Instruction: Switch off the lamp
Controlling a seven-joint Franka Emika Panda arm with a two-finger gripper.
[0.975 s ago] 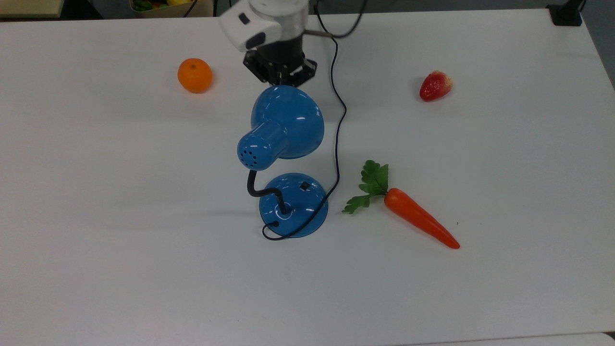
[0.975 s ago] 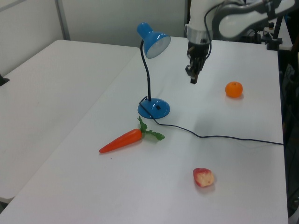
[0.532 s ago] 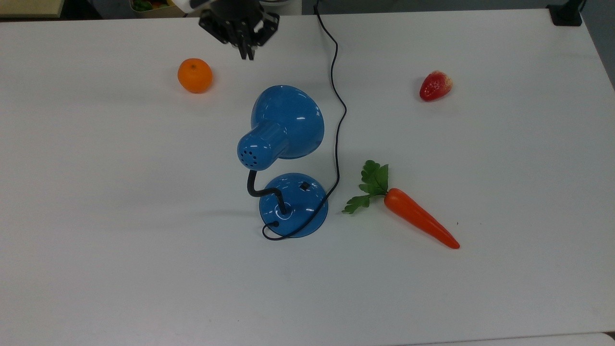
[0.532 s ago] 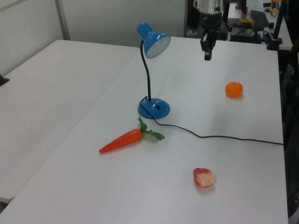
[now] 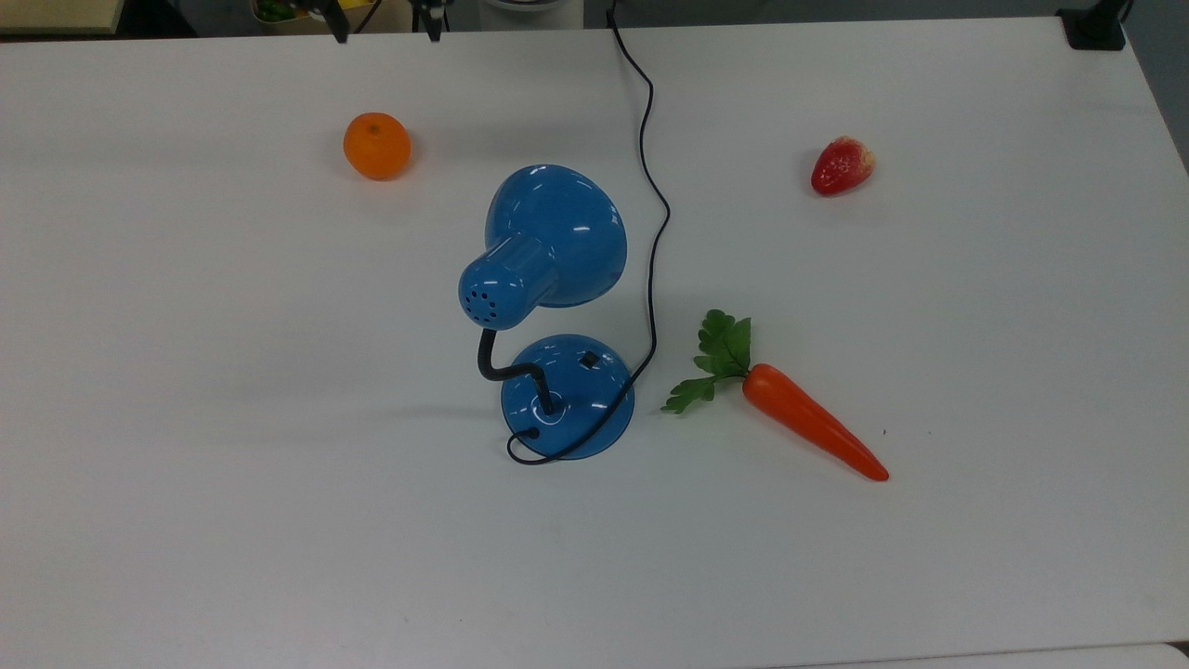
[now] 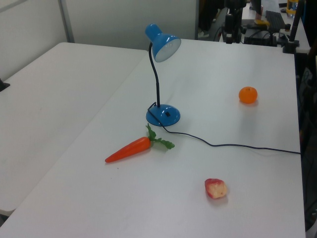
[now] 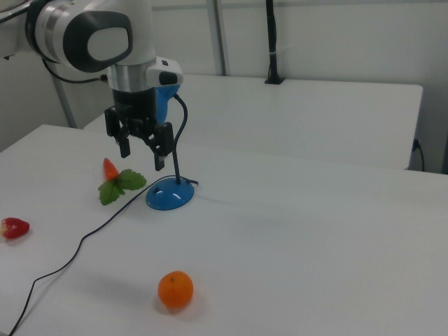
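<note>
Fingers (image 7: pixel 124 148) spread wide, gripping nothing, above table (image 5: pixel 186 372); lamp (image 5: pixel 554 243) upright, shade aimed down twd table

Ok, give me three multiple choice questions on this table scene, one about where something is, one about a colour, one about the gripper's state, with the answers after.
1. In the top view, what lies just right of the lamp's base?
A. the orange
B. the carrot
C. the strawberry

2. What colour is the lamp's shade?
A. red
B. white
C. blue

3. How do the gripper's fingers stand in the right view?
A. spread apart, holding nothing
B. clamped on the cord
C. closed around the orange

Answers: 1 B, the carrot lies beside the base of the lamp, while the orange and strawberry sit farther up the table. 2 C, the shade is glossy blue. 3 A, the gripper shows a clear gap between its fingers, away from the cord.
</note>
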